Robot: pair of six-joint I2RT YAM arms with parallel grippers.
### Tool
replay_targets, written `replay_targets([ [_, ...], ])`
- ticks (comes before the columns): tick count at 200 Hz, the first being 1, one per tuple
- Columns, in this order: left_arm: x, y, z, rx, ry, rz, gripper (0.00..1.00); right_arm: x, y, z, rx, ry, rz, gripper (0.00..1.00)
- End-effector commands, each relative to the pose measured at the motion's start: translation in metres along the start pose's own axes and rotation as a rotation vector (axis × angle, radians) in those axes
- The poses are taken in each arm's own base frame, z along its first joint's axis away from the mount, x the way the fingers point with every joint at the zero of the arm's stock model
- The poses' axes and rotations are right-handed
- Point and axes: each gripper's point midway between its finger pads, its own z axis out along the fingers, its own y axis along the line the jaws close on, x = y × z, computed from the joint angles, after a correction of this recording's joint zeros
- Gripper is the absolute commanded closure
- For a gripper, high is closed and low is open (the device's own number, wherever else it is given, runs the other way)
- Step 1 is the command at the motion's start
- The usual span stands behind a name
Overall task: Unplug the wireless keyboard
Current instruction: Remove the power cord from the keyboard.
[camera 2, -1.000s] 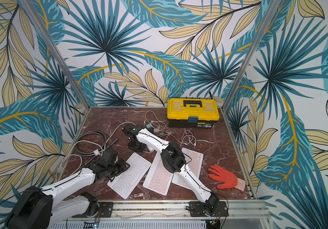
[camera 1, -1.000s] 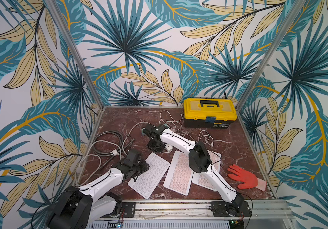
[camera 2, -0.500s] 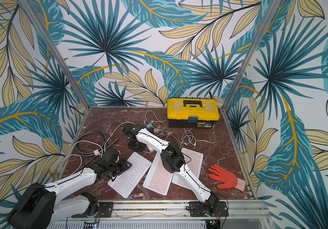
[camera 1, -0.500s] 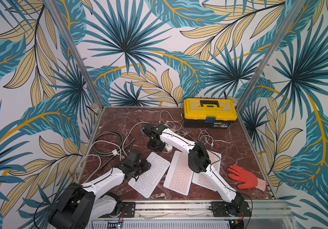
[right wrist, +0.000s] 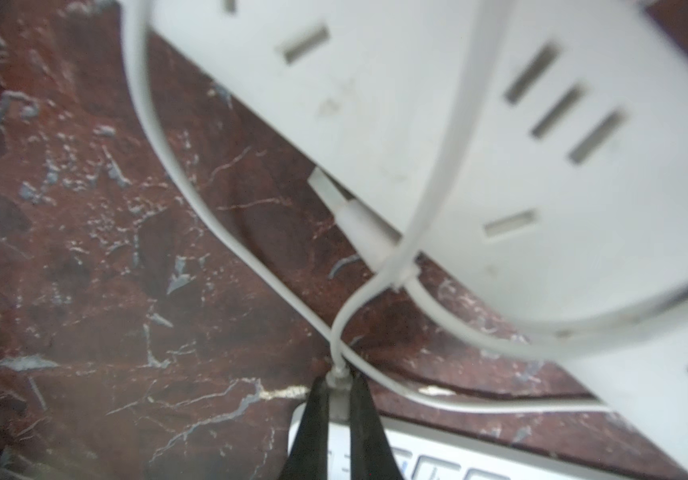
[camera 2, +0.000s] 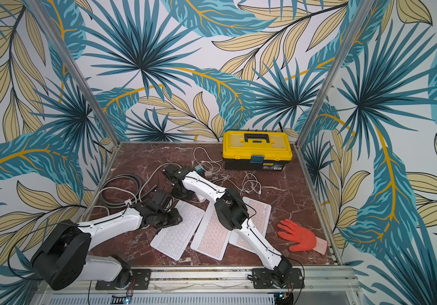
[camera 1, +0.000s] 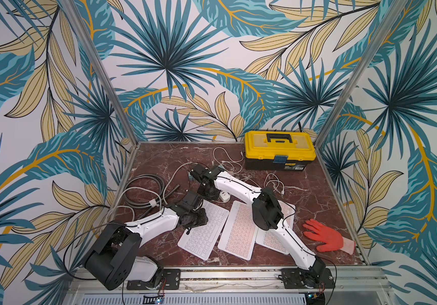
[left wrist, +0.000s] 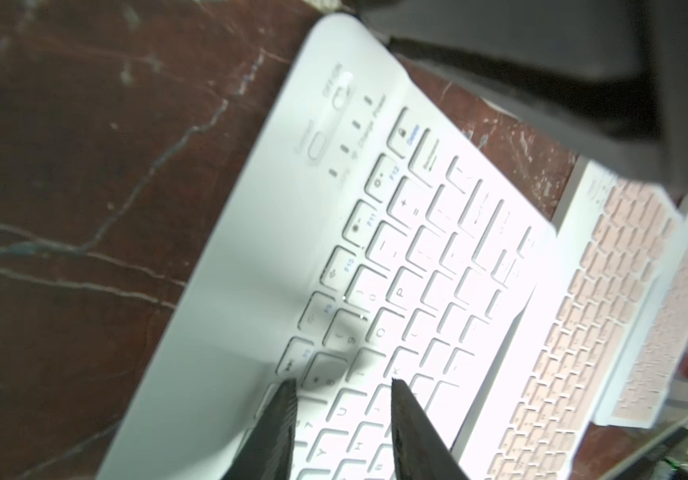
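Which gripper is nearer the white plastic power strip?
Right. The right gripper pinches a white cable plug beside the power strip; the left gripper is over the white keyboard, farther away.

Both top views: bright, even light; sharp; wide-angle stretch toward the corners. Left wrist view: white keyboard (left wrist: 375,270) partly overexposed, soft shadow across its keys. Right wrist view: power strip (right wrist: 500,166) blurred.

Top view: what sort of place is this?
Probably a staged robot test cell, not a lived-in room. The left arm and right arm are bolted to an aluminium rail, leaf-print panels on metal posts box in the marble-look tabletop, and the toolbox and keyboards look like props.
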Motion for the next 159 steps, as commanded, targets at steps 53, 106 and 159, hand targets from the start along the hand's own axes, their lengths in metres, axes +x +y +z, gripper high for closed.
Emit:
replay_targets([
  [53, 0.042, 0.000, -0.011, -0.223, 0.072, 0.380, 0.49, -0.008, -0.040, 0.045, 0.059, 0.040, 0.058, 0.97],
  [106, 0.073, 0.025, 0.009, -0.326, 0.154, 0.321, 0.49, -0.014, -0.054, 0.039, 0.117, -0.003, 0.050, 0.97],
  [159, 0.093, 0.048, 0.013, -0.365, 0.213, 0.241, 0.49, -0.028, -0.050, 0.028, 0.189, -0.087, -0.058, 0.97],
])
